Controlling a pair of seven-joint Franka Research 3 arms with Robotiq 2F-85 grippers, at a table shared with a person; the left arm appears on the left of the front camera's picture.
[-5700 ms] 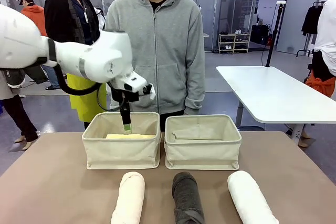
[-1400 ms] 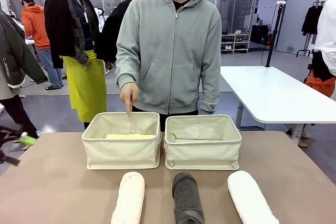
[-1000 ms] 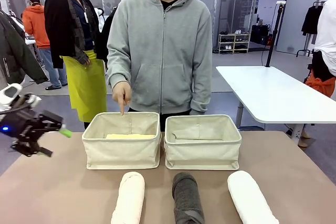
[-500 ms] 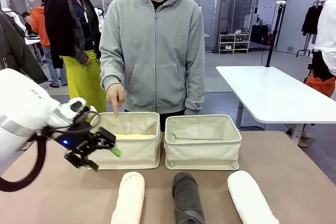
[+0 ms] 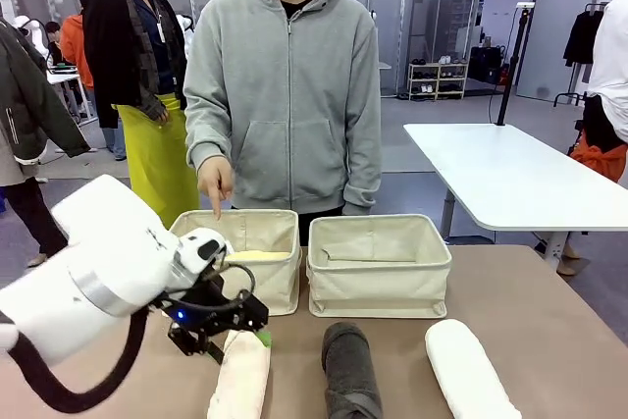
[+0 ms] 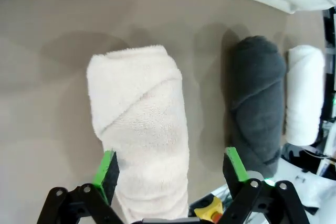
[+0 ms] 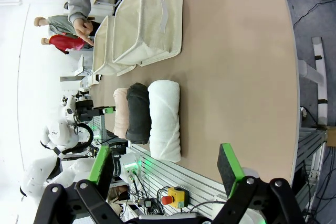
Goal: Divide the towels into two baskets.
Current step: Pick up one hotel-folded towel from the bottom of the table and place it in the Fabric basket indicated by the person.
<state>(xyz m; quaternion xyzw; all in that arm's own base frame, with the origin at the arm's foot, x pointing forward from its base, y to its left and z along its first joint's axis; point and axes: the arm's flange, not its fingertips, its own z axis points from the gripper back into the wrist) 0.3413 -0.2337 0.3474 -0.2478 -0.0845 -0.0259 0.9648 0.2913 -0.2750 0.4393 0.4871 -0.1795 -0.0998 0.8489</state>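
Pincer (image 6: pixel 170 162) on the left hangs wide apart over the near cream towel (image 6: pixel 139 124), so next it must drop, squeeze, and lift it to a basket (image 5: pixel 378 291).

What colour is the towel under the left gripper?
Cream. The towel shows best in the left wrist view.
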